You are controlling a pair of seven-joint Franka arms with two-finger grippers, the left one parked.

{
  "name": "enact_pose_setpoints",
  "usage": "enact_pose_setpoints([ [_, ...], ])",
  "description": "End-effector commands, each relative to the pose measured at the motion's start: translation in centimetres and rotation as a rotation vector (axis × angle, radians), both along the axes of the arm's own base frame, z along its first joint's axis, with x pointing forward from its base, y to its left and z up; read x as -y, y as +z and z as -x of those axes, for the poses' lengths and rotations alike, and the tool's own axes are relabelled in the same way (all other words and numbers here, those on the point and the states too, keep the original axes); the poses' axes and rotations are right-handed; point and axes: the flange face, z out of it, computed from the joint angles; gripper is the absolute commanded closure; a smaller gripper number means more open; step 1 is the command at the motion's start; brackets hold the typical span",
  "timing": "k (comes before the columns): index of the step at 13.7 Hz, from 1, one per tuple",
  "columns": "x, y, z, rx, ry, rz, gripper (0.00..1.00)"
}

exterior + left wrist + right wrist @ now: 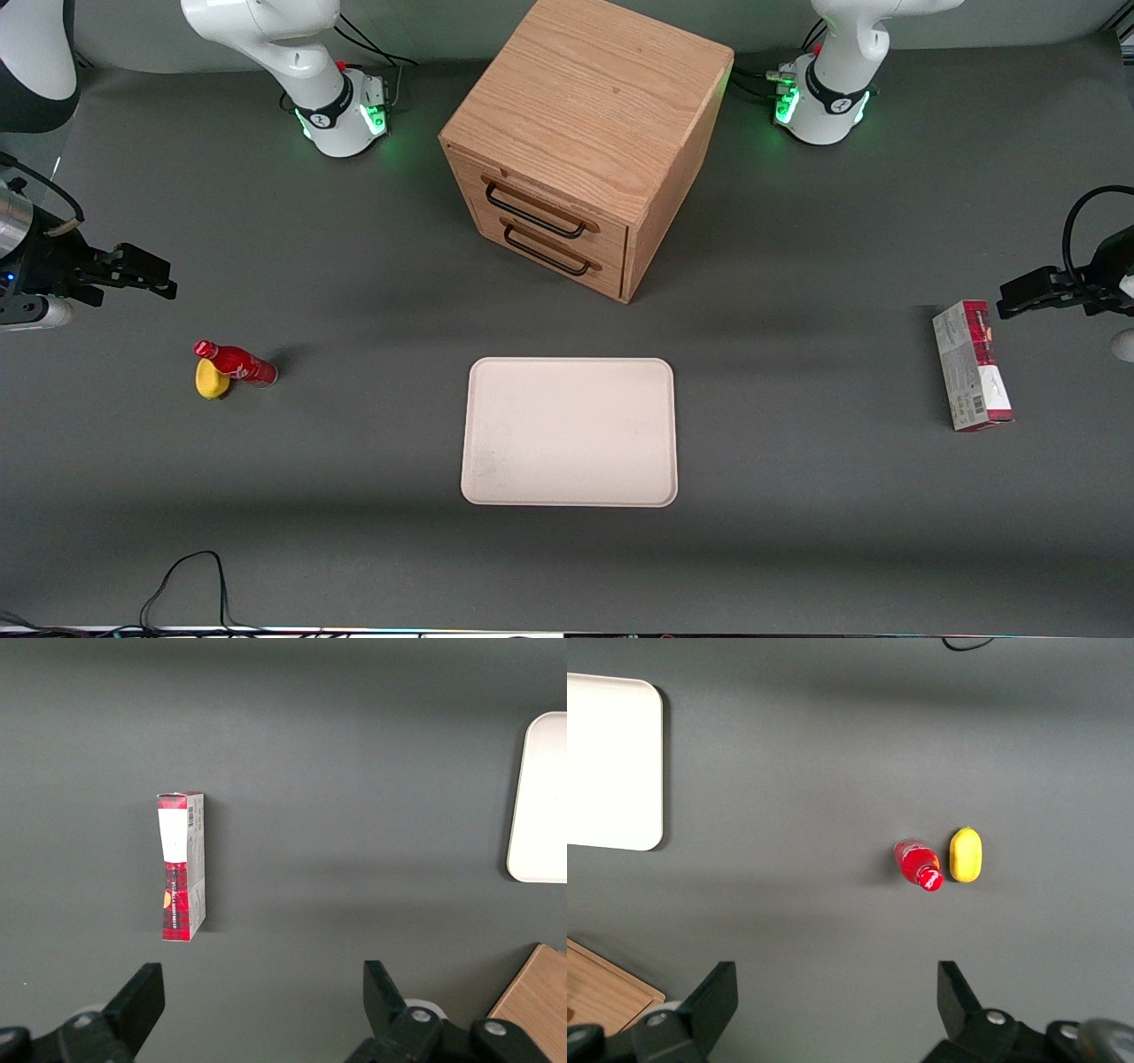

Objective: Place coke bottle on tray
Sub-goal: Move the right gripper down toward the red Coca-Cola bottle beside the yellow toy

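Tray (pixel 611 762) & cabinet (pixel 602 988) cut by wrist pic edge; pincer (pixel 837 1001) tips only.

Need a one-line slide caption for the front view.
Open gripper hangs above the table; coke bottle stands beside a lemon, apart from the empty tray.

dark grey table (pixel 797 532), wooden cabinet (pixel 589 133)

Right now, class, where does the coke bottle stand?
The coke bottle stands toward the working arm's end, touching the lemon, apart from the tray; the open tool hangs above.
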Motion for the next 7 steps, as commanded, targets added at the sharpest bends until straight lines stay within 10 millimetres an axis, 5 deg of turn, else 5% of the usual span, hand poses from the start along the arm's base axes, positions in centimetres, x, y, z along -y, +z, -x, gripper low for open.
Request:
enact_pose_setpoints([
  [1, 0.1, 0.4, -0.4, 0.003, -0.027, 0.014, 0.0],
  [4, 0.4, 0.3, -0.4, 0.002, -0.016, 0.017, 0.0],
  [7, 5.8, -0.6, 0.0, -0.016, 0.028, 0.015, 0.0],
])
